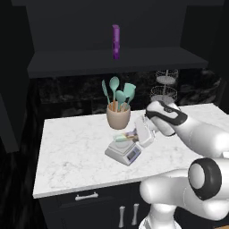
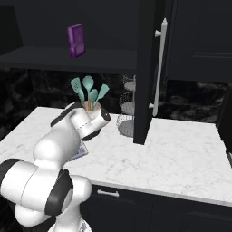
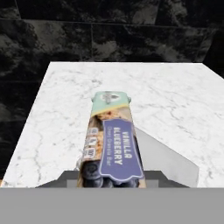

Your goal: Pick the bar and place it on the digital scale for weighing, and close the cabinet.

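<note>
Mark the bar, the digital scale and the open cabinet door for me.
bar (image 3: pixel 111 144): hand view, middle of its wrapper.
digital scale (image 1: pixel 133 154): left base view, front display panel.
cabinet door (image 2: pixel 146 68): right base view, its dark edge beside the handle.

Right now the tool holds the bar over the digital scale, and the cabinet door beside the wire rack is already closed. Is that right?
Not quite. The cabinet door is open: the right base view shows it swung out edge-on over the counter, beside the wire rack. The rest holds: the tool is shut on the bar above the digital scale.
</note>
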### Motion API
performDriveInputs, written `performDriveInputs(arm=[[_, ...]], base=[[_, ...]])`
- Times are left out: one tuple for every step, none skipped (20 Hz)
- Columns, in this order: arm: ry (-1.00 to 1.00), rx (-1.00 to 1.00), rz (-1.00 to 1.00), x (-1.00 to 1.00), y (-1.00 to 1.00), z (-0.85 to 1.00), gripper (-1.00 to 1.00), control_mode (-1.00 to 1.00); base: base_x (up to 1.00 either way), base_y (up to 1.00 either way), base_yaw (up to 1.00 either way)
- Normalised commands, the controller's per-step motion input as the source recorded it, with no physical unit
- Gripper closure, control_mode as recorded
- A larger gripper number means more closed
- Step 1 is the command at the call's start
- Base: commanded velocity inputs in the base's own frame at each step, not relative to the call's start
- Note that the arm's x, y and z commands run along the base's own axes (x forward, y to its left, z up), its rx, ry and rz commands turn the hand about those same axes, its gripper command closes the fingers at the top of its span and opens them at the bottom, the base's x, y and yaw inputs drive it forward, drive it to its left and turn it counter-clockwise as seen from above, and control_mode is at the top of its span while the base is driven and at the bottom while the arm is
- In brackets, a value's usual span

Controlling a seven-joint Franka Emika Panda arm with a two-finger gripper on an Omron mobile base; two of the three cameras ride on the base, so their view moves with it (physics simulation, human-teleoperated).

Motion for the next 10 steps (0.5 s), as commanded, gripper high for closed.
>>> performDriveInputs(arm=[[0.0,0.0,0.0,0.29,0.12,-0.17,1.0,-1.0],[0.0,0.0,0.0,0.16,0.14,-0.18,1.0,-1.0],[0.0,0.0,0.0,0.14,0.17,-0.16,1.0,-1.0],[0.0,0.0,0.0,0.2,0.19,-0.2,1.0,-1.0],[0.0,0.0,0.0,0.26,0.17,-0.21,1.0,-1.0],[0.0,0.0,0.0,0.29,0.19,-0.24,1.0,-1.0],[0.0,0.0,0.0,0.19,0.18,-0.26,1.0,-1.0],[0.0,0.0,0.0,0.1,0.14,-0.26,1.0,-1.0],[0.0,0.0,0.0,0.04,0.14,-0.29,1.0,-1.0],[0.0,0.0,0.0,0.05,0.16,-0.29,1.0,-1.0]], base=[[0.0,0.0,0.0],[0.0,0.0,0.0],[0.0,0.0,0.0],[0.0,0.0,0.0],[0.0,0.0,0.0],[0.0,0.0,0.0],[0.0,0.0,0.0],[0.0,0.0,0.0],[0.0,0.0,0.0],[0.0,0.0,0.0]])
